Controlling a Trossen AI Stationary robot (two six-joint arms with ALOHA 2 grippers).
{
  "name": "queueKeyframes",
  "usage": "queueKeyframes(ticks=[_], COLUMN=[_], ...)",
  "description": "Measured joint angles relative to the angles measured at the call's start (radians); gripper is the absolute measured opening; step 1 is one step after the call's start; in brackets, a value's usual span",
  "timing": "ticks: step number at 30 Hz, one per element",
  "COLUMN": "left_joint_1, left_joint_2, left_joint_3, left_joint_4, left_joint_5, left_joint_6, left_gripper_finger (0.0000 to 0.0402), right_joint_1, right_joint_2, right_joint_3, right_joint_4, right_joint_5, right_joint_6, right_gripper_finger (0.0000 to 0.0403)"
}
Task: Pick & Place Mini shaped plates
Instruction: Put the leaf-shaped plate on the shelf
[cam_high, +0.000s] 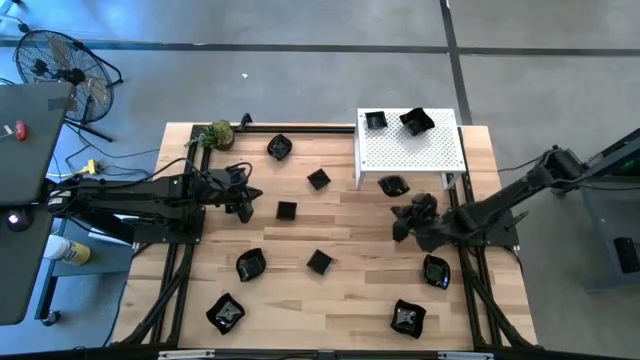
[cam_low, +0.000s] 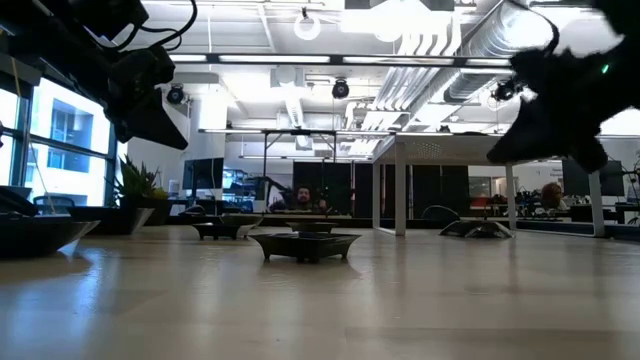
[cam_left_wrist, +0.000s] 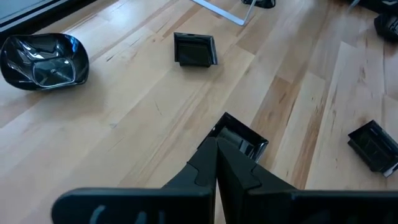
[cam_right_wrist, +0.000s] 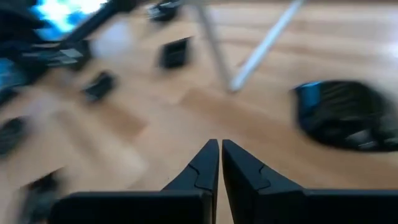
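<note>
Several small glossy black plates lie scattered on the wooden table (cam_high: 340, 230), among them a square one (cam_high: 286, 210) and a wavy one (cam_high: 393, 186). Two more plates (cam_high: 375, 121) (cam_high: 417, 122) sit on a white perforated stand (cam_high: 410, 150). My left gripper (cam_high: 248, 206) is shut and hovers just left of the square plate, which shows right behind its fingertips in the left wrist view (cam_left_wrist: 241, 140). My right gripper (cam_high: 401, 226) is shut too and stands above bare wood near the stand's near edge. It faces a wavy plate (cam_right_wrist: 348, 115) and the stand's legs (cam_right_wrist: 249, 62).
A green leafy ball (cam_high: 218, 134) sits at the table's far left corner. More plates (cam_high: 436, 270) lie near the near edge (cam_high: 225, 313) (cam_high: 407, 317) and beside the right arm. Bare wood shows in the table's middle. In the low view both arms hang above the tabletop.
</note>
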Motion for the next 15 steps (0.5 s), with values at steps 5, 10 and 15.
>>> queueKeyframes(ticks=[5, 10, 15], left_joint_1=[0.0, 0.0, 0.0], left_joint_2=[0.0, 0.0, 0.0], left_joint_3=[0.0, 0.0, 0.0], left_joint_4=[-0.001, -0.005, -0.007], left_joint_5=[0.0, 0.0, 0.0], left_joint_6=[0.0, 0.0, 0.0], left_gripper_finger=[0.0001, 0.0001, 0.0001], right_joint_1=[-0.12, -0.217, -0.289], right_joint_2=[0.125, 0.22, 0.303], right_joint_3=[-0.001, -0.001, -0.001], right_joint_4=[0.001, 0.045, 0.112], right_joint_5=[0.044, 0.091, 0.126], right_joint_6=[-0.031, -0.08, -0.118], right_gripper_finger=[0.0016, 0.0016, 0.0016])
